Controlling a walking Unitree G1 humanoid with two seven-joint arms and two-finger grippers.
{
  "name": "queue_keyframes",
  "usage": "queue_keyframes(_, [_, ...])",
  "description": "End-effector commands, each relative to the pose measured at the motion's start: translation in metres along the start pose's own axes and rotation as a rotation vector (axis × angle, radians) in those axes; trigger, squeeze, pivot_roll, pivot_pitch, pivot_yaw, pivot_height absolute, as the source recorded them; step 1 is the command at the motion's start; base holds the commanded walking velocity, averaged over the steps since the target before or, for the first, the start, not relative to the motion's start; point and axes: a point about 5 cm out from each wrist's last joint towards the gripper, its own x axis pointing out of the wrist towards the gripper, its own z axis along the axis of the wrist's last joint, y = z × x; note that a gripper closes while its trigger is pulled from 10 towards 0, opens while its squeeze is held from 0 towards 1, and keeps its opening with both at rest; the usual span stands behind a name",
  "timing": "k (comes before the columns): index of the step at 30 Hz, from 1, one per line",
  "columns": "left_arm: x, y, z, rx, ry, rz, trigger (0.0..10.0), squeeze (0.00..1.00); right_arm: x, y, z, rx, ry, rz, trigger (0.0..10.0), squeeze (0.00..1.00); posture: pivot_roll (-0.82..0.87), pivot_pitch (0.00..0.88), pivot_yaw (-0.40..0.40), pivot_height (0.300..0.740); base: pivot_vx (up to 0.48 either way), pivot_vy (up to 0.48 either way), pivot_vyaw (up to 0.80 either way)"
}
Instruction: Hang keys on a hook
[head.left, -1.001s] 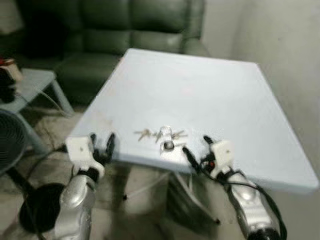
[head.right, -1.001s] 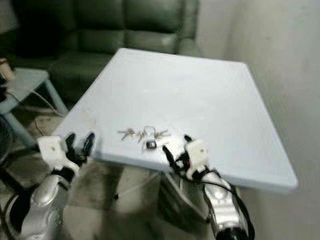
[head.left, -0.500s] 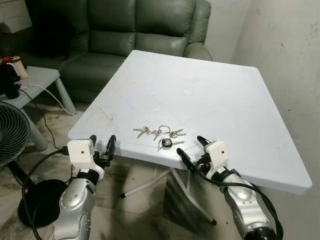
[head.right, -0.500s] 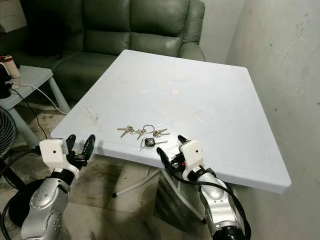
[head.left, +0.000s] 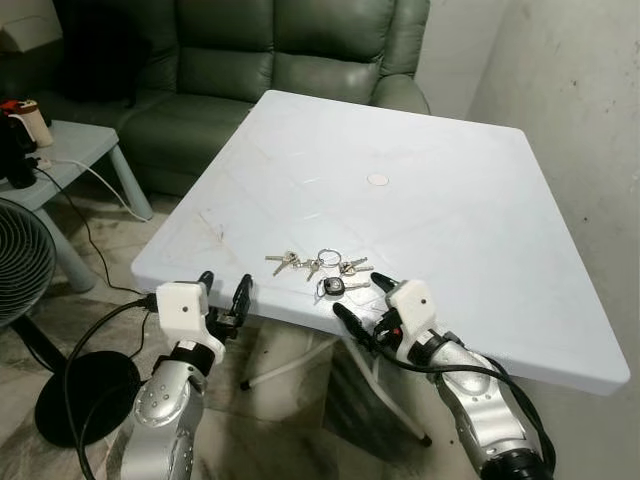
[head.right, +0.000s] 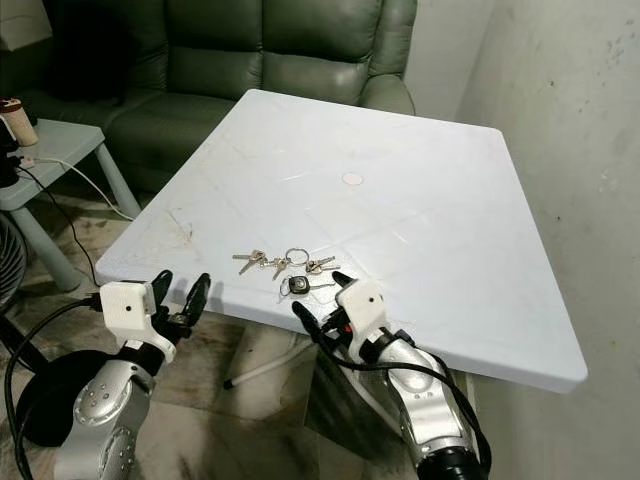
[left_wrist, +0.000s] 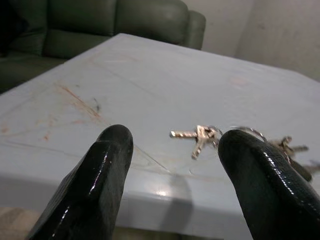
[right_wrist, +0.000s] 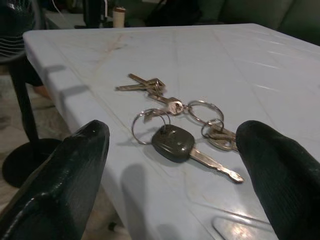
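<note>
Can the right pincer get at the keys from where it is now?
Probably yes: the right pincer is open at the table edge, the keys lie flat just ahead, nothing between.

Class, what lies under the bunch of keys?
The bunch of silver keys with a black-headed key rests directly on the white plastic table; anything beneath the keys themselves is hidden.

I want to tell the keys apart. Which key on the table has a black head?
The car key, the one lying nearest the right hand and the table's front edge. Its head is black plastic; the other keys are bare metal.
</note>
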Motion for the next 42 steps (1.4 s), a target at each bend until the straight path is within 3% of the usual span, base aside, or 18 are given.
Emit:
queue_keyframes(1, [-0.001, -0.004, 0.003, 0.019, -0.015, -0.016, 10.0, 0.00, 0.001, 0.002, 0.004, -0.002, -0.011, 0.014, 10.0, 0.00, -0.08, 0.000, -0.061, 0.740, 0.000, 0.000, 0.00])
queue_keyframes(12, [0.001, 0.001, 0.002, -0.022, -0.001, -0.001, 10.0, 0.00, -0.004, -0.009, 0.006, 0.000, -0.018, -0.071, 10.0, 0.00, -0.09, 0.000, -0.055, 0.740, 0.000, 0.000, 0.00])
queue_keyframes(42, [0.009, 0.003, 0.005, -0.014, -0.012, -0.007, 10.0, 0.00, -0.009, -0.013, 0.003, 0.012, 0.000, -0.104, 10.0, 0.00, -0.10, 0.000, -0.061, 0.740, 0.000, 0.470, 0.00])
